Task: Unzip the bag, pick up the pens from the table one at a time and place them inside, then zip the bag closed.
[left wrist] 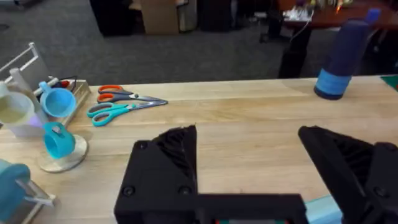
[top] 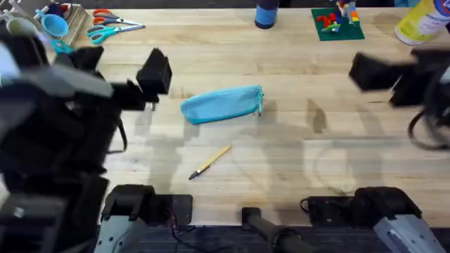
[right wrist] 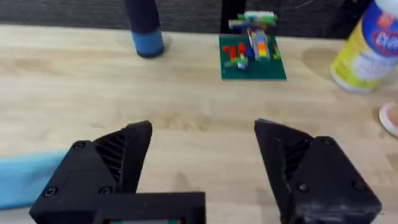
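Observation:
The light blue bag [top: 221, 104] lies lengthwise in the middle of the table [top: 295, 154]; I cannot make out its zipper's state. A tan pen [top: 209, 162] with a dark tip lies on the wood in front of it. My left gripper [top: 154, 73] hovers just left of the bag's left end, open and holding nothing. In the left wrist view its fingers [left wrist: 166, 158] stand wide apart, with a corner of the bag [left wrist: 322, 209] beside them. My right gripper [top: 367, 70] hangs well right of the bag, open and holding nothing [right wrist: 202, 152]. The bag's end [right wrist: 25, 179] shows beside its fingers.
Orange and teal scissors [top: 112, 27] and blue cups [top: 55, 24] sit at the far left. A dark blue bottle [top: 266, 14], a green brick plate [top: 337, 24] and a yellow bottle [top: 422, 20] line the far edge.

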`<state>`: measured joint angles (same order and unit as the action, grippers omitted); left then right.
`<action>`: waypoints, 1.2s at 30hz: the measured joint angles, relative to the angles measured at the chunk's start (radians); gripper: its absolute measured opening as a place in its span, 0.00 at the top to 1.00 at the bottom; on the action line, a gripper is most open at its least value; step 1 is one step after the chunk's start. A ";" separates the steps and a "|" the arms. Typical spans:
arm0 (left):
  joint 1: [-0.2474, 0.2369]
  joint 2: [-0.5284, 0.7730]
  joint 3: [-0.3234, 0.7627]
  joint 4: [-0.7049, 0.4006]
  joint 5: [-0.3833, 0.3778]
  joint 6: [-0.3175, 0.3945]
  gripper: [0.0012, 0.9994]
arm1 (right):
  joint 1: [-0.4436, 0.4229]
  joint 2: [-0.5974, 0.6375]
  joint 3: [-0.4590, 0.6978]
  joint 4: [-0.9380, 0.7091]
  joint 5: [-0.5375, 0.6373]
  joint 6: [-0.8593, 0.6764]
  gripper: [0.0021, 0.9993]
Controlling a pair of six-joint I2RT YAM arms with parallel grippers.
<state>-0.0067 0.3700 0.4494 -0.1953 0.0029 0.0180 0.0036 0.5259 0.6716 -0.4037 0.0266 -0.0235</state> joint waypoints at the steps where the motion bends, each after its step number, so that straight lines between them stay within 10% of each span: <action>1: 0.000 0.033 0.031 -0.008 0.000 0.006 0.01 | 0.000 0.051 0.053 -0.010 -0.012 0.000 0.00; 15: 0.000 0.434 0.528 -0.454 0.169 0.348 0.01 | 0.000 0.489 0.510 -0.201 -0.187 0.000 0.00; 36: 0.000 0.616 0.582 -0.687 0.404 0.540 0.01 | 0.000 0.499 0.517 -0.437 -0.470 -0.125 0.00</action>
<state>-0.0067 0.9863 1.0313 -0.8826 0.4065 0.5585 0.0036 1.0248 1.1889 -0.8409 -0.4430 -0.1484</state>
